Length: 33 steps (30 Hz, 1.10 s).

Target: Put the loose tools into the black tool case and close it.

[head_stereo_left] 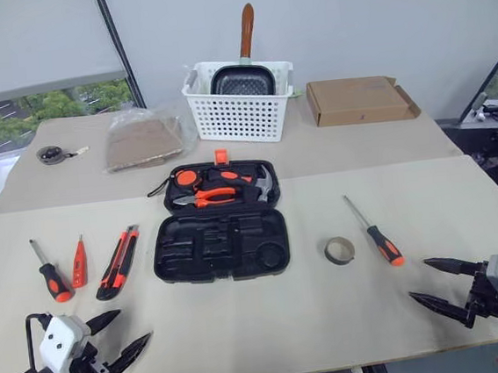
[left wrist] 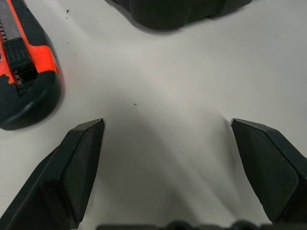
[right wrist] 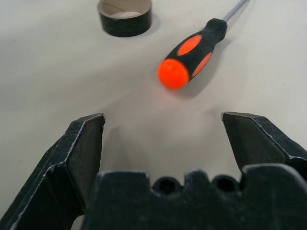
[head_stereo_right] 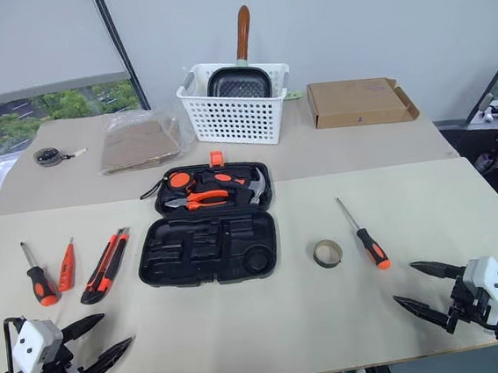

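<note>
The black tool case (head_stereo_left: 220,244) lies open mid-table, pliers and a hammer in its far half, the near half's recesses bare. Left of it lie a black-and-orange screwdriver (head_stereo_left: 49,274), a slim orange tester screwdriver (head_stereo_left: 78,264) and an orange-black utility knife (head_stereo_left: 119,262). To the case's right are the tape roll (head_stereo_left: 339,250) and a second screwdriver (head_stereo_left: 375,234). My left gripper (head_stereo_left: 122,334) hovers open at the front left, near the knife's end (left wrist: 26,72). My right gripper (head_stereo_left: 434,281) is open at the front right, facing the screwdriver handle (right wrist: 191,53) and tape roll (right wrist: 124,15).
At the back stand a white lattice basket (head_stereo_left: 238,105) holding a pan, a brown cardboard box (head_stereo_left: 357,100), a plastic-wrapped brown pad (head_stereo_left: 143,140) and a small dark disc with a cord (head_stereo_left: 51,154). The table's front edge runs just below both grippers.
</note>
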{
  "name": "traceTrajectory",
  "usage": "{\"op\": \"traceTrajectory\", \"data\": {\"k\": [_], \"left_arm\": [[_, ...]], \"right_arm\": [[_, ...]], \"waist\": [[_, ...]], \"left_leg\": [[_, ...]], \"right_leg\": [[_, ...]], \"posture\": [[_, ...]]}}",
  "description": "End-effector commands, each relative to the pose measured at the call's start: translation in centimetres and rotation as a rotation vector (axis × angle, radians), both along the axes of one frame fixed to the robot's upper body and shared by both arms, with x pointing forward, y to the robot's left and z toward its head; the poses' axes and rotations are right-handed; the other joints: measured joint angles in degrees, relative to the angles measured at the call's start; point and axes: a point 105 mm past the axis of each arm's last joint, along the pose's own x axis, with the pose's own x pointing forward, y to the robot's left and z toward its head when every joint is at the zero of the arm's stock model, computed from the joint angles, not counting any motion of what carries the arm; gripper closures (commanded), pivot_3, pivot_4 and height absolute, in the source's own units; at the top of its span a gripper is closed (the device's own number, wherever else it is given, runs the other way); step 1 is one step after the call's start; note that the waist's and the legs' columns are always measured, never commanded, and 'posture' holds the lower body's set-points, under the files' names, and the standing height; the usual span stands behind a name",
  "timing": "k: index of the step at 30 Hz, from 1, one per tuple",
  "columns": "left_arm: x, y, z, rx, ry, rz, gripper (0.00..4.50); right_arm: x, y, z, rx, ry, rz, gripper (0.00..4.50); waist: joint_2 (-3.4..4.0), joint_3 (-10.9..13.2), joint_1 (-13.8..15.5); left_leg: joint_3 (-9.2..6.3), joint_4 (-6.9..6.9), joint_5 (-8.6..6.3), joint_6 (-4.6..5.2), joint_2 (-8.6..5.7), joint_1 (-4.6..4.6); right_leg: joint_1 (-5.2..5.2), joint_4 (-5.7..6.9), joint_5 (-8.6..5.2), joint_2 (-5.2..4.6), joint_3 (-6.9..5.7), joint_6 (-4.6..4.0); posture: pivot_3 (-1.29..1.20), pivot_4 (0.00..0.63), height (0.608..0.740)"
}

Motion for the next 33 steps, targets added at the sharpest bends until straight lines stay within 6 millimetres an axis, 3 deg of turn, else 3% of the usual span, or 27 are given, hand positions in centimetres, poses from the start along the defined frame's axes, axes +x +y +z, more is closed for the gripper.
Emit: {"op": "traceTrajectory", "data": {"k": [1, 9, 15, 21, 26, 31, 33], "left_arm": [[-0.1, 0.0, 0.1, 0.013, -0.006, -0.017, 0.0], [-0.1, 0.0, 0.4, -0.004, -0.034, -0.007, 0.0], [-1.7, -0.8, 3.1, -0.205, -0.076, -0.05, 0.0], [-0.8, 2.0, 5.9, -0.283, -0.217, 0.154, 0.0], [0.4, 6.5, 8.2, -0.336, -0.36, 0.408, 0.0], [1.6, 10.6, 7.4, -0.28, -0.346, 0.692, 0.0], [2.0, 11.3, 6.7, -0.23, -0.326, 0.757, 0.0]], "right_arm": [[0.2, -0.4, 1.1, -0.015, -0.058, -0.011, 0.03], [0.2, -0.7, 1.2, -0.019, -0.065, -0.008, 0.03], [1.3, 0.7, 3.1, -0.001, -0.126, 0.069, 0.03], [2.8, 4.6, 5.9, 0.064, -0.194, 0.202, 0.03], [3.7, 9.1, 8.7, 0.134, -0.248, 0.345, 0.03], [4.2, 12.5, 10.8, 0.165, -0.269, 0.46, 0.03], [4.2, 13.8, 11.7, 0.181, -0.278, 0.51, 0.03]], "waist": [[0.07, -0.08, 0.08], [0.23, -0.2, 0.11], [0.14, -0.15, -0.37], [0.15, -0.15, -0.07], [0.12, -0.14, 0.18], [0.04, -0.19, 0.1], [0.0, -0.17, 0.03]], "left_leg": [[0.0, 0.0, -0.01, 0.05, 0.0, 0.0], [0.28, 0.0, -0.3, 0.5, -0.11, 0.13], [0.34, 0.02, -0.51, 0.06, -0.05, 0.27], [0.25, 0.02, -0.41, -0.1, 0.01, 0.4], [0.16, 0.02, -0.39, -0.13, 0.01, 0.38], [0.24, 0.02, -0.37, 0.06, -0.06, 0.32], [0.3, 0.02, -0.29, 0.27, -0.1, 0.31]], "right_leg": [[0.01, 0.01, -0.01, 0.01, 0.0, -0.01], [0.1, -0.08, -0.15, -0.06, -0.01, -0.23], [0.1, -0.06, -0.21, -0.09, 0.02, -0.3], [0.08, 0.04, -0.24, -0.06, 0.11, -0.35], [0.08, 0.05, -0.22, -0.04, 0.09, -0.32], [0.18, 0.0, -0.07, -0.05, 0.09, -0.1], [0.16, 0.01, -0.06, -0.01, 0.08, -0.12]], "posture": [[0.0, 0.15, 0.7], [0.0, 0.15, 0.7], [0.0, 0.15, 0.7], [0.0, 0.15, 0.7], [0.0, 0.15, 0.7], [0.0, 0.15, 0.7], [0.0, 0.15, 0.7]]}}
